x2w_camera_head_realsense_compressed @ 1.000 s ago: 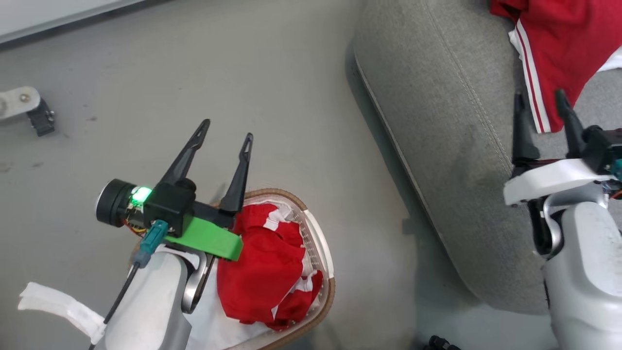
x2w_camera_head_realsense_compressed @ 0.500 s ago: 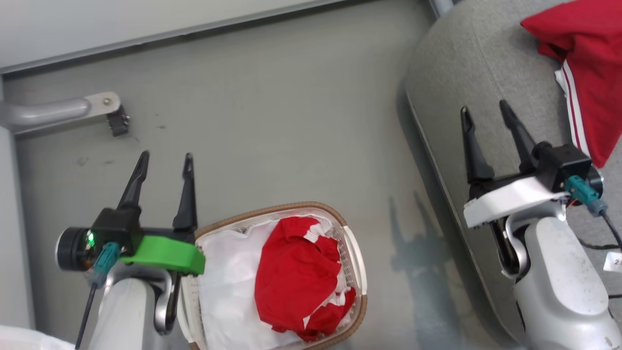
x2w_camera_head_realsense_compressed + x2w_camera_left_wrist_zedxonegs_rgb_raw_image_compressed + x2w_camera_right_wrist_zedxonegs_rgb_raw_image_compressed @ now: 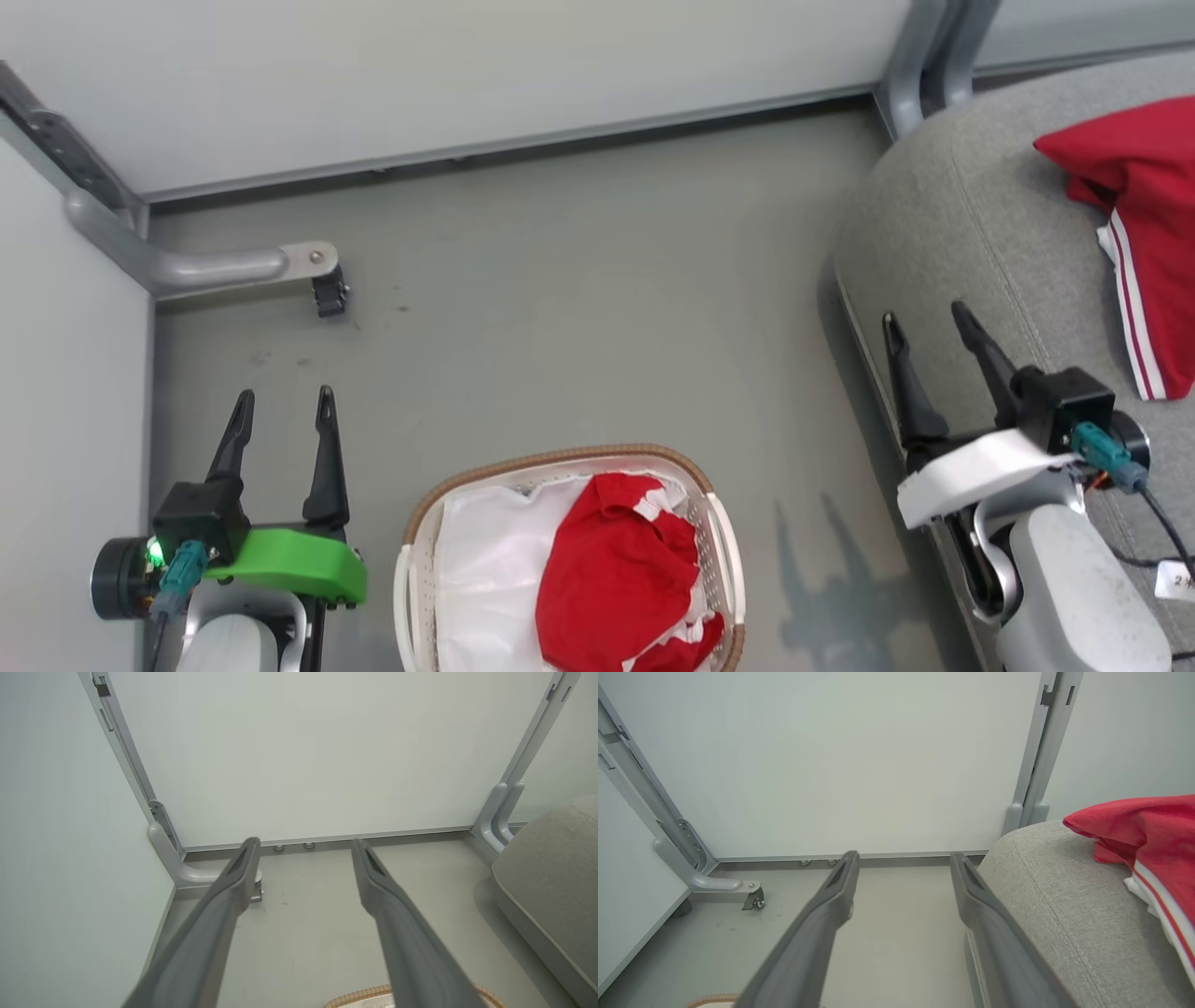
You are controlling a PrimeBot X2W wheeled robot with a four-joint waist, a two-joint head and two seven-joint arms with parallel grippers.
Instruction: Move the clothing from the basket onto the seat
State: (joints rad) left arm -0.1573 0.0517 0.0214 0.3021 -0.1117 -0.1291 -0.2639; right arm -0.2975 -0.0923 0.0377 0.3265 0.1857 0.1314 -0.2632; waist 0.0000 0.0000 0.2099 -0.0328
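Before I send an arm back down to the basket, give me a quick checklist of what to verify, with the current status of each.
1. The left pincer open and empty: ok.
2. The right pincer open and empty: ok.
3. The basket emptied: not ok, one red garment lies inside.
4. That garment uncovered, on top of the white liner: ok.
5. The other garment fully on the seat: cannot tell, it runs past the picture's edge.
6. Bare seat fabric free beside it for the next drop: ok.
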